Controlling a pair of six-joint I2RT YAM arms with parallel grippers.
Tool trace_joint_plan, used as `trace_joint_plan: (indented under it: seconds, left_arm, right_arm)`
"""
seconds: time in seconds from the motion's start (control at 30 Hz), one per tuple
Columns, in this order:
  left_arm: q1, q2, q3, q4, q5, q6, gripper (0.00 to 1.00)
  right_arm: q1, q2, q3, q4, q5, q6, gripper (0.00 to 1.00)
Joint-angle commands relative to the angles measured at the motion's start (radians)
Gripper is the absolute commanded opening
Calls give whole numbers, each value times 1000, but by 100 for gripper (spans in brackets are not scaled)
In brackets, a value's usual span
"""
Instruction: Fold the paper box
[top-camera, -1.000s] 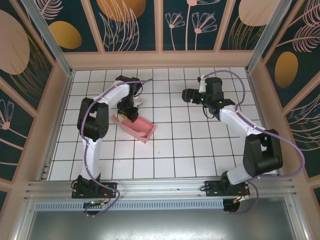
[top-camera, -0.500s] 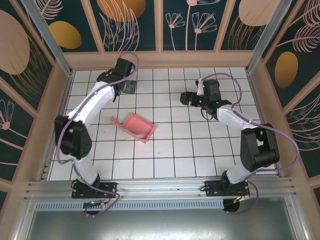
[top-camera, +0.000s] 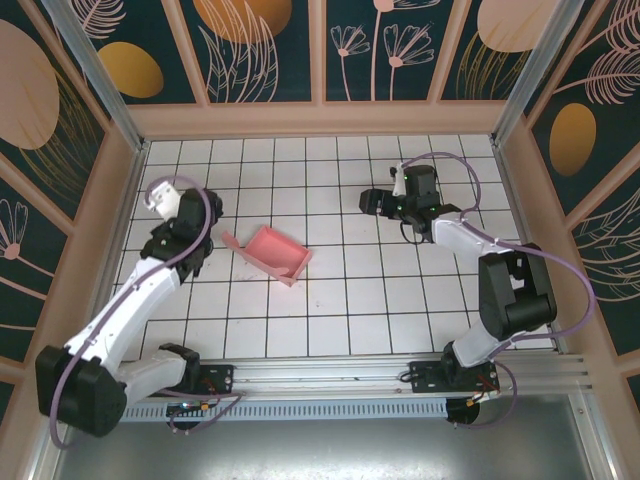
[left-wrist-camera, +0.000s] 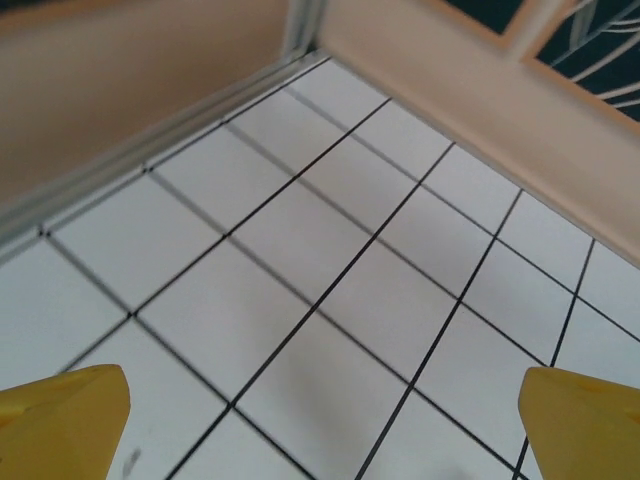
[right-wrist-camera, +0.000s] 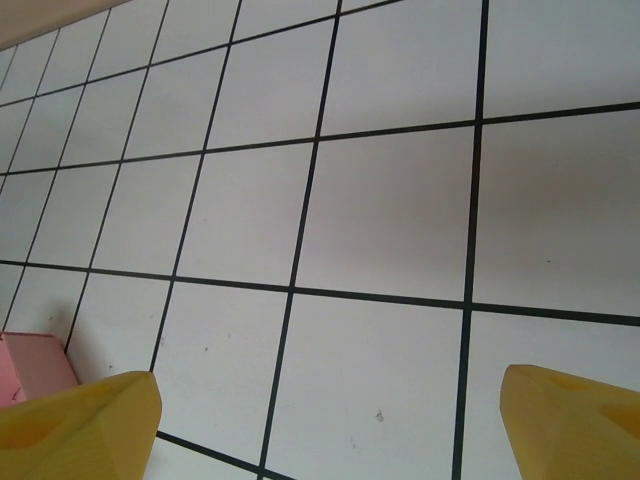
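Pink card paper box, tray-shaped.

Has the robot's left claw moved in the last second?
Yes. The left claw was down at the pink box and has swung away to the left, ending open near the left wall. The box lies where it was.

Paper box on table, left-centre

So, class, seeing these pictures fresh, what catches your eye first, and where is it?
The pink paper box, shaped like a shallow tray, lies on the white tiled floor left of centre. The left gripper and the right gripper stand open on either side, both clear of it.
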Motion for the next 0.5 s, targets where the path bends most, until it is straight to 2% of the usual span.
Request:
trace_joint_plan:
  seconds: [0.0, 0.2, 0.33, 0.47]
  left_arm:
    - [6, -63, -93, -30, -7, -257, 99]
    - [15, -130, -261, -103, 46, -432, 99]
    - [21, -120, -345, -16, 142, -433, 99]
    - [22, -30, -362, 116, 282, -384, 99]
  right_arm:
    - [17, 24, 17, 16, -17, 12, 88]
    - [25, 27, 31, -9, 0, 9, 88]
    - [27, 25, 32, -14, 3, 7, 88]
    - [28, 26, 35, -16, 3, 6, 88]
